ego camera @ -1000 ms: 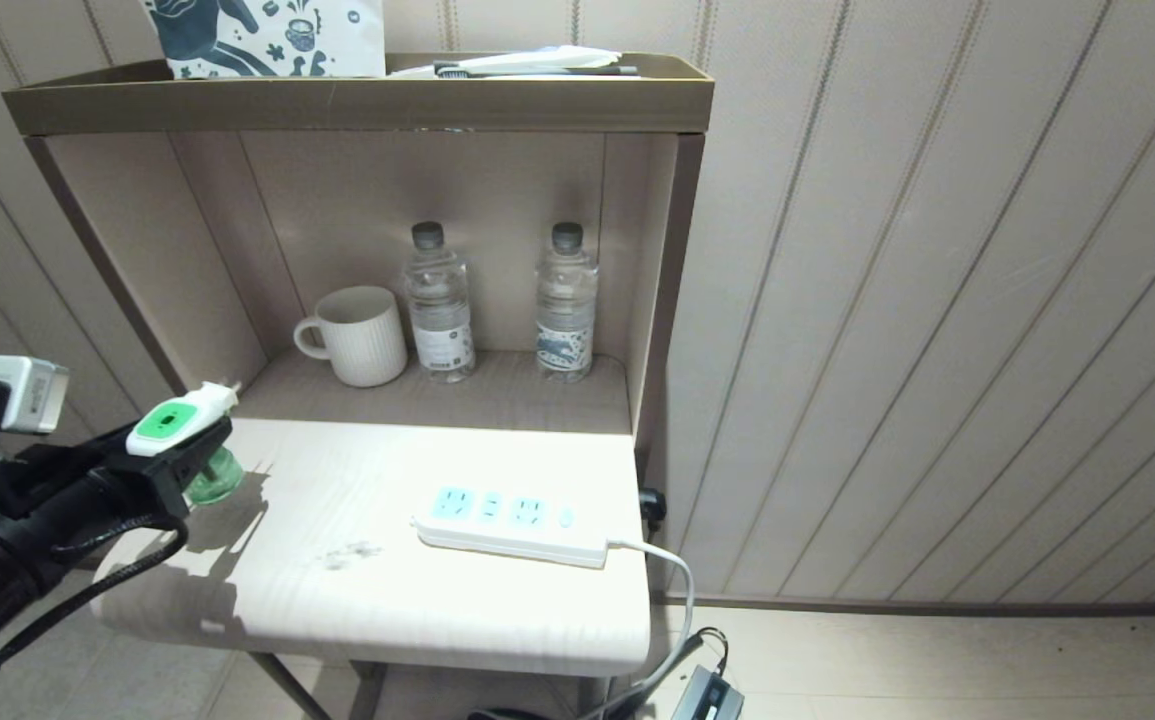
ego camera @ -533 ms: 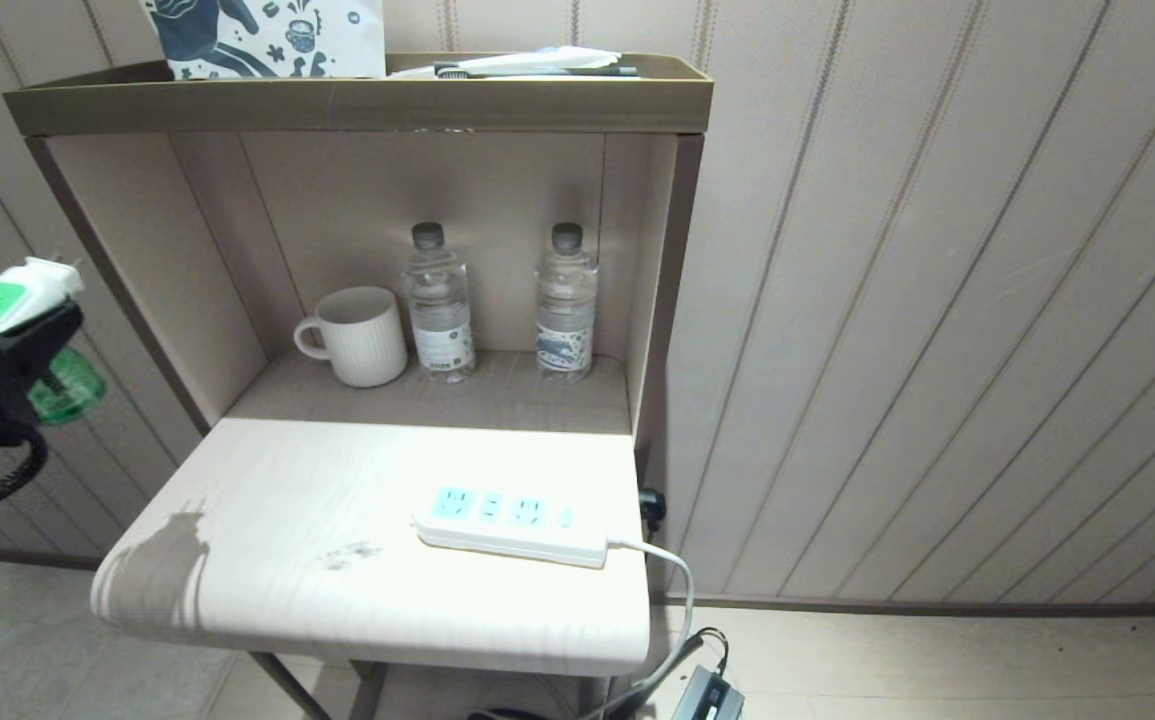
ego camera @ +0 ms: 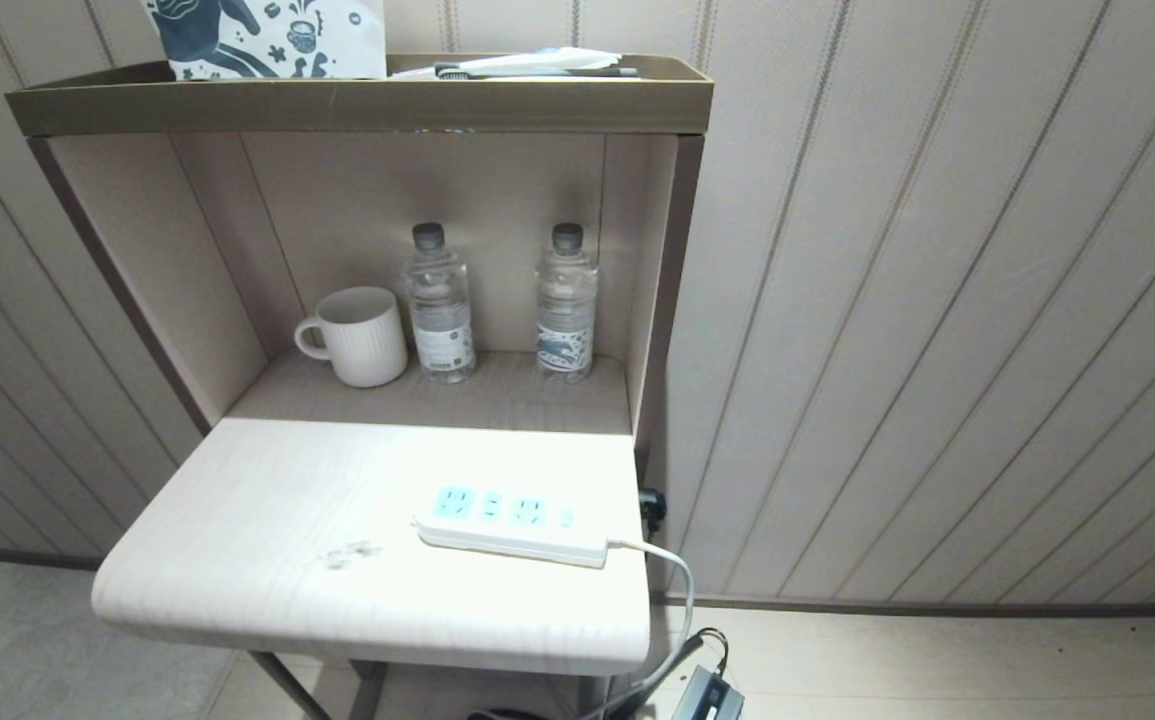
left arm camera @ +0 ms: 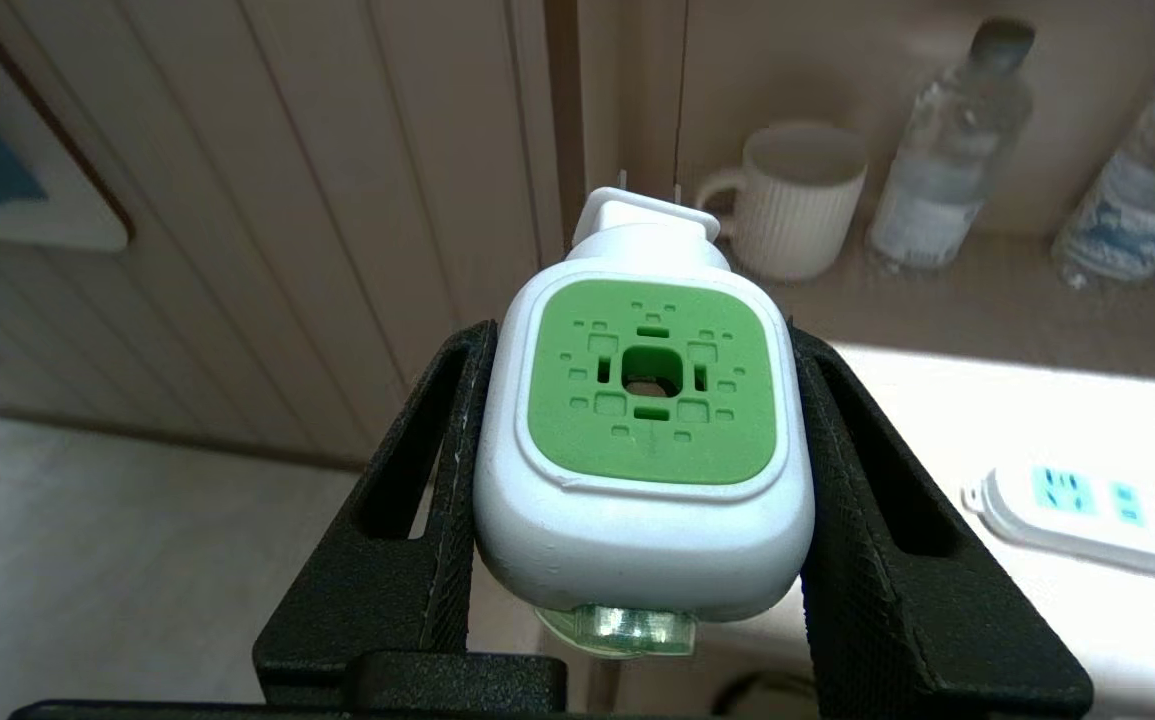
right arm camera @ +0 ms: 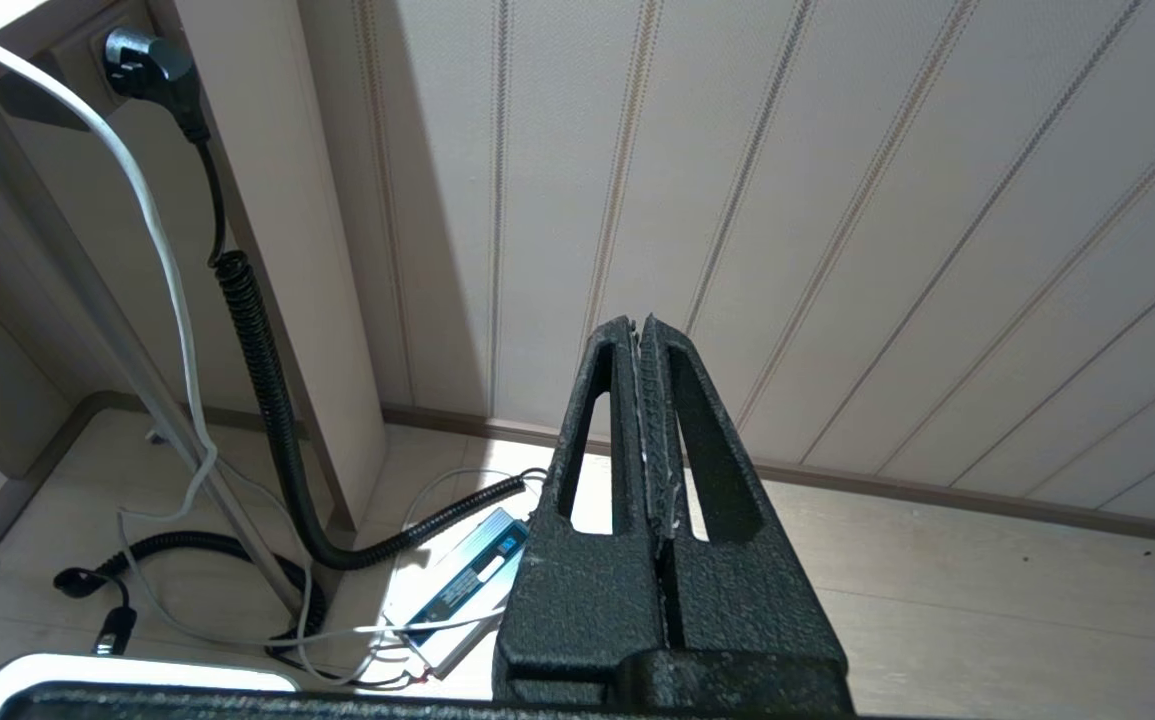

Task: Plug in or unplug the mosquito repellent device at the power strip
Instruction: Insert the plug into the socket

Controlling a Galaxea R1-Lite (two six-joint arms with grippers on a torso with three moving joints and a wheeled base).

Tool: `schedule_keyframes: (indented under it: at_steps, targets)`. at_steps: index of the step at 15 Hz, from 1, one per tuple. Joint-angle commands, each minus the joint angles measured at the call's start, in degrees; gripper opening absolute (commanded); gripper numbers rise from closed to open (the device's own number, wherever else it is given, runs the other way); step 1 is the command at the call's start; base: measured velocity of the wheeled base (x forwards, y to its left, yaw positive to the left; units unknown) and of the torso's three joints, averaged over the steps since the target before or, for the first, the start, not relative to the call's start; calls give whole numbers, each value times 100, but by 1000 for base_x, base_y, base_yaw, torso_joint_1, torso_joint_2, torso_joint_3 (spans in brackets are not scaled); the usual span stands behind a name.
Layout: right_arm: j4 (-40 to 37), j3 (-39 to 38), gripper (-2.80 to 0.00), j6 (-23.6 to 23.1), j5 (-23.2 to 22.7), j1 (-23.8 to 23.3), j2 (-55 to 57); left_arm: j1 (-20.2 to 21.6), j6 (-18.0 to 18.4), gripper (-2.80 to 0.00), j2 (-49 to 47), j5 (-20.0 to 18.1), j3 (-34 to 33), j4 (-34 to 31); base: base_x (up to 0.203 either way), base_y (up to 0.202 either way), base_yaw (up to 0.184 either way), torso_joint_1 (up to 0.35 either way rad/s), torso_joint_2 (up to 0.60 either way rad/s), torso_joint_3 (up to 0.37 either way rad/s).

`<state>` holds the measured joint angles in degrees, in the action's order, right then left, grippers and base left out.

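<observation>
The power strip (left arm camera: 1097, 505) lies flat on the pale tabletop (ego camera: 267, 520), ahead of the left gripper (left arm camera: 642, 440) and off to one side of it; its long axis runs along the table, its three light-blue socket faces turned upward, all vacant. It looks a stiff plastic bar, light enough to slide if pushed sideways, so any insertion would call for a straight push down onto a socket face.

The left gripper pinches the mosquito repellent device (left arm camera: 647, 420) by the two flat white sides of its head, one finger on each. That looks the best hold: hard, smooth plastic, somewhat slippery, while the translucent green bottle below seems the fragile part. The device appears small and light. Its prongs (left arm camera: 649, 183) point forward, away from the wrist, toward the mug (left arm camera: 797, 215), roughly level, not yet down at the sockets.

The right gripper (right arm camera: 649, 400) hangs parked well above the floor, fingers pressed together on nothing
</observation>
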<state>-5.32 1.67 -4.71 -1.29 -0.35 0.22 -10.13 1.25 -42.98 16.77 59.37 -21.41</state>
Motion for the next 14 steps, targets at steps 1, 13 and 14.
schedule_keyframes:
  at_steps: [1, 13, 14]
  targets:
    - [-5, 0, -280, -4, -3, 0, 0, -2, -377, -280, 136, -56, 534, -986, 0, 0, 0, 0, 0, 0]
    - [13, 0, -280, 304, 33, 0, 4, -6, -1368, -280, -1807, -1642, 3186, -4224, 0, 0, 0, 0, 0, 0]
    - [14, 0, -280, 301, 33, 0, 4, -11, -1365, -280, -1891, -1642, 3173, -4254, 0, 0, 0, 0, 0, 0]
